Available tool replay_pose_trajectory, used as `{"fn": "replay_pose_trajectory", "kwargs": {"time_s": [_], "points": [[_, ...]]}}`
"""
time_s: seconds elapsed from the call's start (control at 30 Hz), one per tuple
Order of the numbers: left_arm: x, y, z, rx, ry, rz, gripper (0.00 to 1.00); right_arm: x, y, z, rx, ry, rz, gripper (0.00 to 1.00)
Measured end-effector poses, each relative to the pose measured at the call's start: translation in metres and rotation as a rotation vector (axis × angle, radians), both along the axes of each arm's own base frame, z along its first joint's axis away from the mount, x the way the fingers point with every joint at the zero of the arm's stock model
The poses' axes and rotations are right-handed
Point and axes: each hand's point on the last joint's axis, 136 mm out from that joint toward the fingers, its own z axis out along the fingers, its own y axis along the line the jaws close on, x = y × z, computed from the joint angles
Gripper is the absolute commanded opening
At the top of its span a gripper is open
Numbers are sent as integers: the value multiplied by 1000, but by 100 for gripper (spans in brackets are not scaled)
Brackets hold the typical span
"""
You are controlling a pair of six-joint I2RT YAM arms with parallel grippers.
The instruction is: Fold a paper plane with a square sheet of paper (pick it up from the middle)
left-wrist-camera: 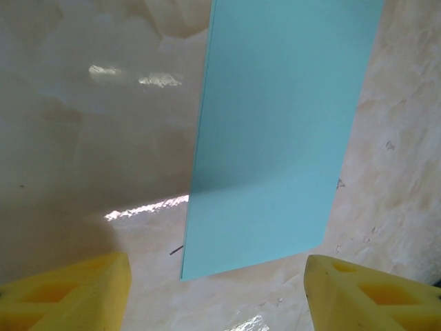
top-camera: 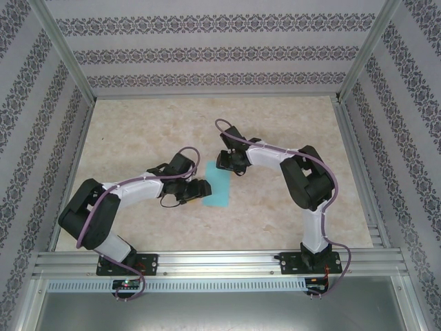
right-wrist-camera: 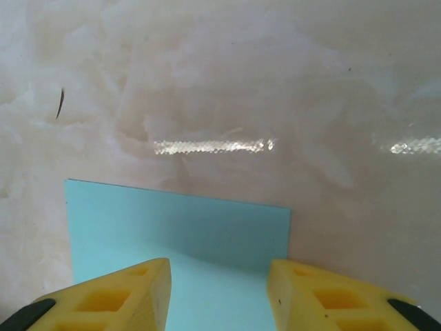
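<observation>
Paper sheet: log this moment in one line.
paper sheet: flat on table | left claw: open, beside it, not gripping | right claw: open, over its end

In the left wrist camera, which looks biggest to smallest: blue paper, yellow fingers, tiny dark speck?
1. paper
2. yellow fingers: both look alike, and being nearest the camera makes them look bigger
3. speck

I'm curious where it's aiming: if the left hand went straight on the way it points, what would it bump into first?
Most likely the turquoise paper sheet. The open left hand points at its near edge, lying flat on the table. How high the fingers ride above it is unclear.
</observation>
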Motion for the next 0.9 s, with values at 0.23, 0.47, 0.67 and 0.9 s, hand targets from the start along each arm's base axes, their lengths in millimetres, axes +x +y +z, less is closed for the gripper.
{"fn": "replay_pose_trajectory", "kwargs": {"time_s": [0.23, 0.47, 0.67, 0.9], "points": [[-4, -3, -2, 0, 19, 6, 74, 1, -3, -1, 54, 12, -37, 43], [-10, -11, -4, -8, 41, -10, 64, 1, -5, -3, 84, 25, -62, 39], [-7, -15, -1, -14, 37, -18, 64, 1, -6, -3, 95, 30, -69, 39], [-3, -18, -4, -8, 44, -19, 64, 1, -6, -3, 97, 27, -71, 38]]}}
